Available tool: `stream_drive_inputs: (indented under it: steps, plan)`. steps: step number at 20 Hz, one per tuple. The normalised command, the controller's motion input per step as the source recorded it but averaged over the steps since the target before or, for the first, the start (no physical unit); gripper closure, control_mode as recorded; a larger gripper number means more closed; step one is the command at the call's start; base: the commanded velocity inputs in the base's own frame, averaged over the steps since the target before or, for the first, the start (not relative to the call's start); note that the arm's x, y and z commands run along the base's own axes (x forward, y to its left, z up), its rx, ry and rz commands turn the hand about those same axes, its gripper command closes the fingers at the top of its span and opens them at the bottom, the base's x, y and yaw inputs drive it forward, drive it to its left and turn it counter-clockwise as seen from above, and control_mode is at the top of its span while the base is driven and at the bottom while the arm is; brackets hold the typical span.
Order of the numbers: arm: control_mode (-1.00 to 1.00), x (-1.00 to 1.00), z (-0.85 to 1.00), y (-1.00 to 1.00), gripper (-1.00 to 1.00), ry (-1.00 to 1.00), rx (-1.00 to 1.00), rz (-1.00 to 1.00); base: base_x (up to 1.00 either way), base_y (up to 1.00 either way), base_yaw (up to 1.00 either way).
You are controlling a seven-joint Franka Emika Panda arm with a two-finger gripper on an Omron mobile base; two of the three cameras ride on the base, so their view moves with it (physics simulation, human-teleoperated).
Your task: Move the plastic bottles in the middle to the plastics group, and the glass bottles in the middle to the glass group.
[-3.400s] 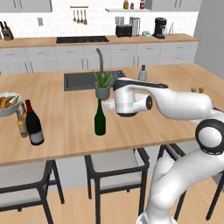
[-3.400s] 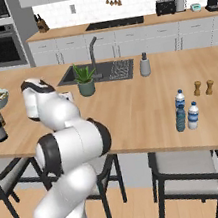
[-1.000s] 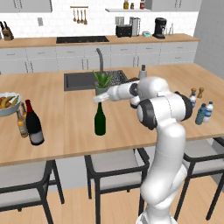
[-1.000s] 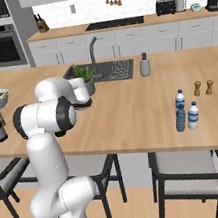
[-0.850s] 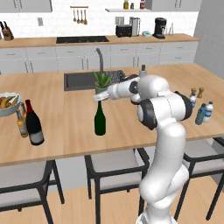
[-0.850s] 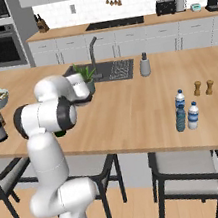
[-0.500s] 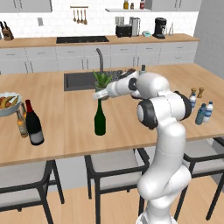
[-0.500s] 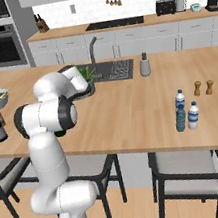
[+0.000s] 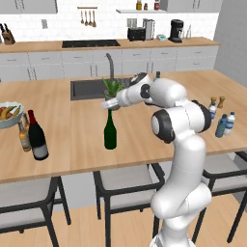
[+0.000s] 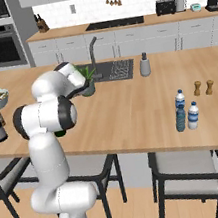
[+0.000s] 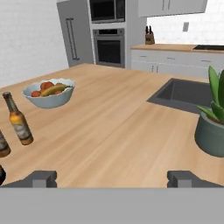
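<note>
Slim plain dark green wine bottle (image 9: 110, 131) upright at frame centre on the wooden island (image 9: 72, 140), gripper (image 9: 107, 103) just above its neck, fingers spread wide and empty, black red-topped wine bottle (image 9: 36, 137) at left beside 2 amber bottles (image 9: 24, 137).

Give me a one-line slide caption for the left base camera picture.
Open gripper poised just above the neck of the dark green wine bottle standing mid-island, with the black wine bottle waiting at the left.
</note>
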Motion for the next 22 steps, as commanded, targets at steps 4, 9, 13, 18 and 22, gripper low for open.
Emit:
stream_drive_inputs:
  steps: [4,9,13,18,22]
  plan:
    - [-1.00,-0.33,-0.27,0.00,-1.00,-0.01,0.00,0.00,0.00,0.00,0.00]
    - [-1.00,-0.23,-0.38,0.00,-1.00,-0.04,0.00,0.00,0.00,0.00,0.00]
    - [-1.00,-0.08,-0.28,0.00,-1.00,-0.07,0.01,0.00,0.00,0.00,0.00]
    - [-1.00,-0.01,-0.23,-0.12,-1.00,-0.08,0.01,0.00,0.00,0.00,0.00]
    - [-1.00,0.00,-0.19,-0.20,-1.00,-0.07,0.01,0.00,0.00,0.00,0.00]
